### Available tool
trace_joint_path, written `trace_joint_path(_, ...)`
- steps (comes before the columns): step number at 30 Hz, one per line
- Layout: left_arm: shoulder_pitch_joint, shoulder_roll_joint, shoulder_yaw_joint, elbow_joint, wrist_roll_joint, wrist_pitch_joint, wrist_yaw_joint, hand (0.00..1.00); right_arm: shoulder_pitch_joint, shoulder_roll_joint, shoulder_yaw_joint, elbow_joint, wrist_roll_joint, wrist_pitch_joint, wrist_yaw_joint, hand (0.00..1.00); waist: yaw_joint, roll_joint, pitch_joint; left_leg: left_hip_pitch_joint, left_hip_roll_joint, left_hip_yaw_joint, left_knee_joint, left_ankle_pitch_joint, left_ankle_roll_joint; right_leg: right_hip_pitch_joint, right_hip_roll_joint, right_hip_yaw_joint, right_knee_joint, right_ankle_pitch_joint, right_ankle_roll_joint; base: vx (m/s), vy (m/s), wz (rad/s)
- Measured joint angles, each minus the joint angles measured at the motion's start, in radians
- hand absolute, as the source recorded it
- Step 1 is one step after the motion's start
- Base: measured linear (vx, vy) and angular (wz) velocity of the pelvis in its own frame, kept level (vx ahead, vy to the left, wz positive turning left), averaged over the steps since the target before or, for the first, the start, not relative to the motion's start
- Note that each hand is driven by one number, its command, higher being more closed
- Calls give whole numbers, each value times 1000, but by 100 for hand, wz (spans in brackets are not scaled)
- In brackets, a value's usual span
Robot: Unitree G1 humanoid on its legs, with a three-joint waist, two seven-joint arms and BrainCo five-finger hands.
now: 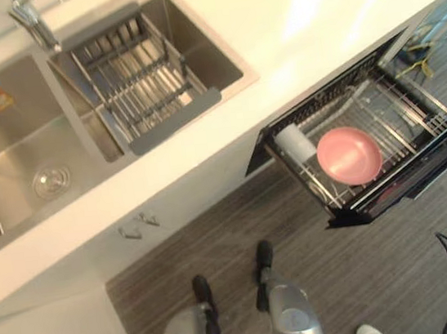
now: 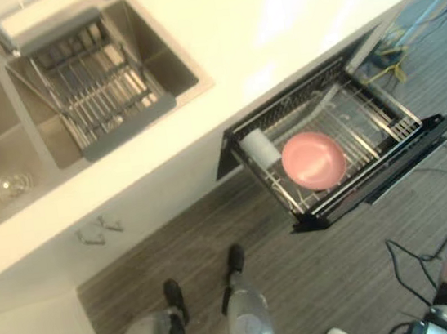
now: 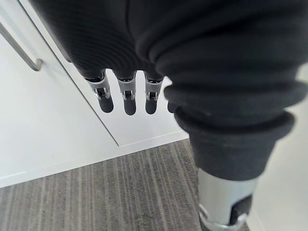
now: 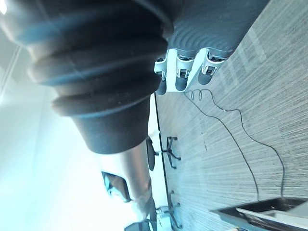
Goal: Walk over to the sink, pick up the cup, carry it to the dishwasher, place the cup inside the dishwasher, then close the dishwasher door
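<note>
Pale counter [image 1: 288, 35] with steel sink [image 1: 10, 174] set in at left; below its edge at right, dishwasher [image 1: 421, 167] pulled open. In the rack [image 1: 404, 110], pink bowl [image 1: 348, 155] with white cup [image 1: 294, 143] just beside it. Over the floor [image 3: 120, 192], left hand [image 3: 126, 96] and right hand [image 4: 181, 77] hanging, fingers straight and relaxed, holding nothing.

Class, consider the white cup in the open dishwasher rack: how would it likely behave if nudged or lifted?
The white cup looks round-sided and seems to lie on its side, so a nudge may roll it; the wires of the rack and the nearby pink bowl would probably stop it. Small and smooth, it is likely light, stiff, perhaps slippery.
</note>
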Motion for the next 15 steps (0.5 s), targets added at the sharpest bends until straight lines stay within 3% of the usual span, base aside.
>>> trace_joint_path(4, 1, -19, 43, 28, 2, 2, -11, 0, 35, 108, -100, 17, 163, -9, 109, 0, 0, 20, -31, 46, 19, 4, -15, 0, -13, 48, 9, -27, 0, -17, -4, 24, -26, 6)
trace_joint_path(8, 3, -57, 67, 43, 2, 1, -21, 0, 30, 196, -96, 27, 302, 12, 200, 0, 21, 43, -55, 51, 50, 59, -18, 9, -28, 62, 4, -64, 20, -40, -5, 12, -31, 26)
trace_joint_path(13, 19, -87, 74, 59, 3, 1, -19, 0, 9, 278, -10, -22, 302, 63, 251, 0, 77, 69, -68, 63, 62, 84, -31, 24, -30, 40, -15, -91, 107, -88, 0, 6, -22, 17)
trace_joint_path(15, 27, -98, 73, 60, 3, 0, -19, 0, 8, 295, -6, -47, 287, 63, 265, 0, 80, 77, -70, 63, 64, 83, -33, 30, -29, 33, -31, -108, 153, -117, 5, 16, -31, 28)
